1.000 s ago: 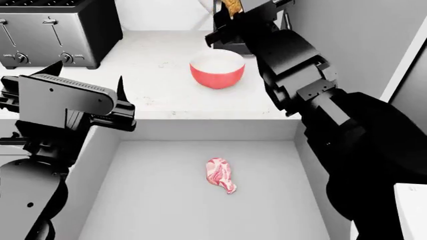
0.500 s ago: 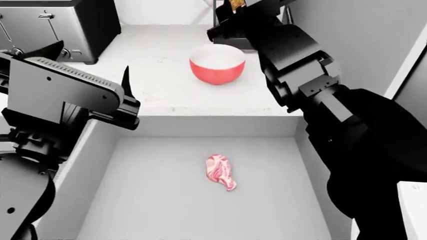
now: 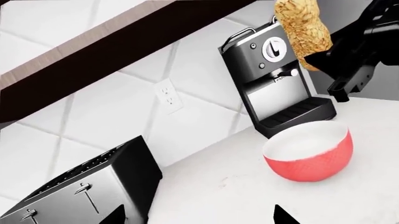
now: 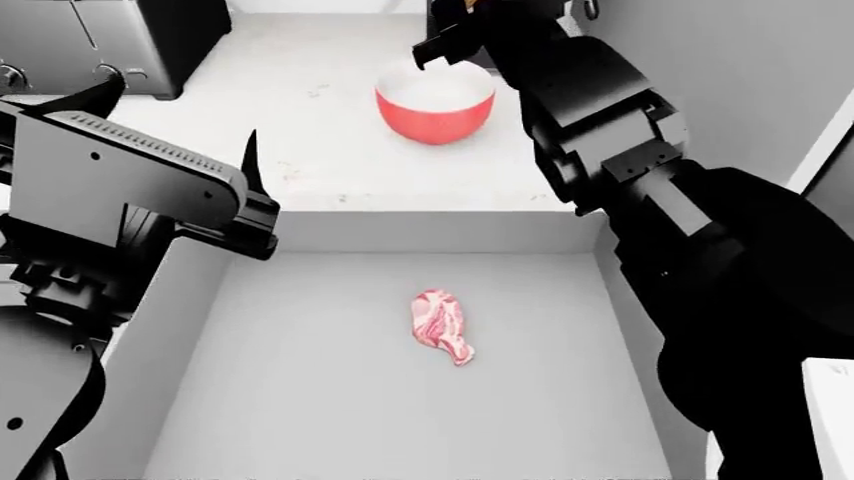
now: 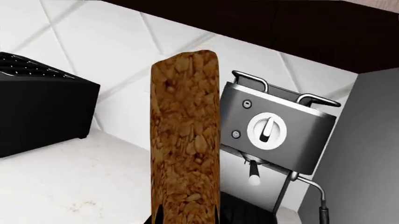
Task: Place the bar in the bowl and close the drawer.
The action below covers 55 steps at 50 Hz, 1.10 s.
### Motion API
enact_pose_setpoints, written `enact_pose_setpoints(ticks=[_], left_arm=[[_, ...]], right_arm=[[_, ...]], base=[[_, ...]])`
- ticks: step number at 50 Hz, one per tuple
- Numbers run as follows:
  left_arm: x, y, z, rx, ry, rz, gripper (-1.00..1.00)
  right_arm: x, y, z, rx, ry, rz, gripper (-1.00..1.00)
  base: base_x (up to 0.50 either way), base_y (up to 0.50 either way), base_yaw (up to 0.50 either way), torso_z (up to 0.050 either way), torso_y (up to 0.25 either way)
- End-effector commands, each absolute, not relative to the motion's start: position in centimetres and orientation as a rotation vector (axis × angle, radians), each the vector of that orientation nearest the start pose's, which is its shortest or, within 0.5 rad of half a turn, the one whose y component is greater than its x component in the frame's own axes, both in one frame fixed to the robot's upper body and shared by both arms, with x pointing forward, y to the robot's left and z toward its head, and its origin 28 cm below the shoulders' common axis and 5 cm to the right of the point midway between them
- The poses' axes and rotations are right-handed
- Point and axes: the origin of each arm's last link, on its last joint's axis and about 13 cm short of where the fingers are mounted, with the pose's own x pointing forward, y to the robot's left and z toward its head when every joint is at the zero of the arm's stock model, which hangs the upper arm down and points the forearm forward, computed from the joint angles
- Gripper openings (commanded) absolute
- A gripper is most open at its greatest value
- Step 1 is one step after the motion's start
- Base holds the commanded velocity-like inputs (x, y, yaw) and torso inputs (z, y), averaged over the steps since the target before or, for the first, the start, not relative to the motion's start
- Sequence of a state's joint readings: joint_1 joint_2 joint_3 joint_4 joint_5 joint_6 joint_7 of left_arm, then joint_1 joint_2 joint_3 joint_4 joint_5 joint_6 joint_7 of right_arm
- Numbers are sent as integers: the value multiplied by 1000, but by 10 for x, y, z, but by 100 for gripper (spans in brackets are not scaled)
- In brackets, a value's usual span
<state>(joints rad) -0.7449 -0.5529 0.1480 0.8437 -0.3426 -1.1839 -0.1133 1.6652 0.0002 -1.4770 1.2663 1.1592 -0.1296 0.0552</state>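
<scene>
The right hand (image 3: 339, 58) is clamped on the bar (image 3: 303, 29), holding it upright in the air at the upper right of the left wrist frame, in front of the espresso machine (image 3: 277, 79). Seen from the right wrist, the bar (image 5: 185, 154) fills the middle of the frame, its lower end pinched between the dark fingertips at the bottom edge.

The bowl (image 4: 434, 102) sits on the white surface (image 4: 307, 120) at the top centre of the head frame, with the right hand (image 4: 447, 45) just above its far rim; the bar itself is cut off by the frame edge there.

The left hand (image 4: 174, 150) hovers at the left of the head frame, its two pointed fingers spread wide with nothing between them.

The drawer (image 4: 267, 400) stands open across the lower half of the head frame. A piece of raw meat (image 4: 441, 325) lies on its floor near the middle. A toaster (image 4: 94, 40) sits at the upper left.
</scene>
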Motion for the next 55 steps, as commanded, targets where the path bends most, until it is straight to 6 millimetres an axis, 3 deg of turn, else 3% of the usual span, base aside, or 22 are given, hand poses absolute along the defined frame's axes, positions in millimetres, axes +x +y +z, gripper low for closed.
enact_pose_setpoints(ticks=[1,36,55], left_arm=[[228,257,259,458,-296,-53,100],[229,257,260,469,-296,-52,100],[227,258,258,476,-294,-49,100]], right_arm=[[437,-51,319,-294,-306,262,-100],[437,-50,322,-284,-301,267,-100],[437,-50,322,-284,-301,267,-100]], base=[[0,0,0,0,-86],[-1,0,0,0,-86],[0,0,0,0,-2]])
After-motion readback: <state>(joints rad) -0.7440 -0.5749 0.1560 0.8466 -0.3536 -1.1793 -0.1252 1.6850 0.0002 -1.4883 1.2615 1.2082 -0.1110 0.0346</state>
